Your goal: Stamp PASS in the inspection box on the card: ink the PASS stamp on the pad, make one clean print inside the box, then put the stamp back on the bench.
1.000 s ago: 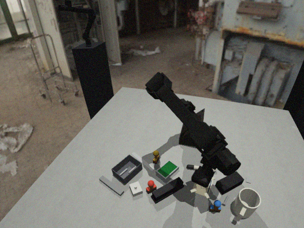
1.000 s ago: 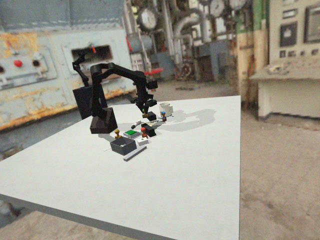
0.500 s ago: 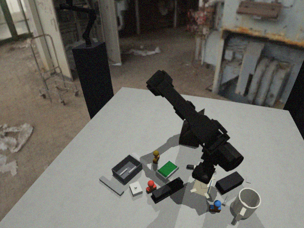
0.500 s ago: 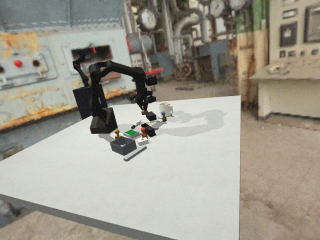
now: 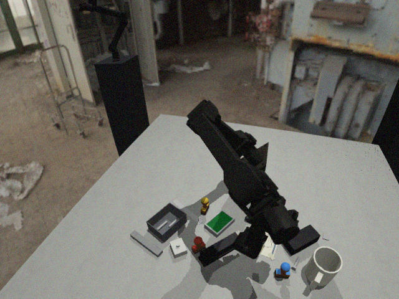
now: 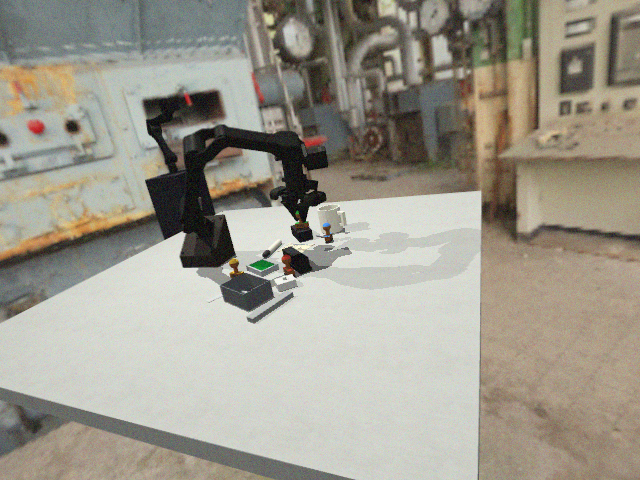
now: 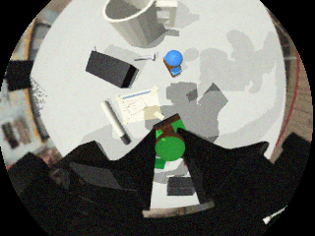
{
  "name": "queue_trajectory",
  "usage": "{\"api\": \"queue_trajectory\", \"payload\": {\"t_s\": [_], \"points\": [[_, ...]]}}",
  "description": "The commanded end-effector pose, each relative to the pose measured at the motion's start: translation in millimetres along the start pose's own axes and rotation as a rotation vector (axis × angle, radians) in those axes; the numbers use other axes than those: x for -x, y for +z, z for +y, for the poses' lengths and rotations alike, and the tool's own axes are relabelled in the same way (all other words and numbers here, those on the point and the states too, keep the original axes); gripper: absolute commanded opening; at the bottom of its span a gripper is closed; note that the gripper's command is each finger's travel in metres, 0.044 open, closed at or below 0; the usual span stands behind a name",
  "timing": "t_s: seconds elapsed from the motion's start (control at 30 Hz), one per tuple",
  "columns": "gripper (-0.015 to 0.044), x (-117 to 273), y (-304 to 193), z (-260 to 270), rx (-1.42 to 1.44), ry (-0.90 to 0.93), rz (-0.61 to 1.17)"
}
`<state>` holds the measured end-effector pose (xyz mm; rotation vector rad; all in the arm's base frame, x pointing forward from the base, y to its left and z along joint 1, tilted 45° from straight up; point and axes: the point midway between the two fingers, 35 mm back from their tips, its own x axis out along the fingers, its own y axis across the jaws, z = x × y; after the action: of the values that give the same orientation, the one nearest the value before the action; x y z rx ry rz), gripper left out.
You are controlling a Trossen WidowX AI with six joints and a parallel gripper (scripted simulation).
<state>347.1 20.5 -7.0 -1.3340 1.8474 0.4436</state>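
My gripper is shut on the green stamp, held upright above the bench. The top view does not show this stamp, behind the arm. The card lies on the bench, just beyond the stamp in the wrist view. Its tan inspection box is at the corner near the stamp, partly overlapped by a pale strip; I can make out no print there. The green ink pad lies open toward the arm's base. The held stamp's underside is hidden.
A blue stamp, mug and black block stand beyond the card. A marker lies beside it. Another black block, a red stamp, yellow stamp and dark tray are nearer the pad.
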Motion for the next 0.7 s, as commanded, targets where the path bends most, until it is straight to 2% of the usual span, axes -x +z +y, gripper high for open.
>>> {"api": "queue_trajectory", "payload": {"t_s": [0.0, 0.27, 0.67], "points": [[0.0000, -0.7, -7.7, -16.8, 0.002, 0.003, 0.009], [0.0000, 1.9, -26.3, -51.8, 0.000, 0.002, 0.015], [0.0000, -11.9, -26.8, -55.1, 0.000, 0.001, 0.015]]}}
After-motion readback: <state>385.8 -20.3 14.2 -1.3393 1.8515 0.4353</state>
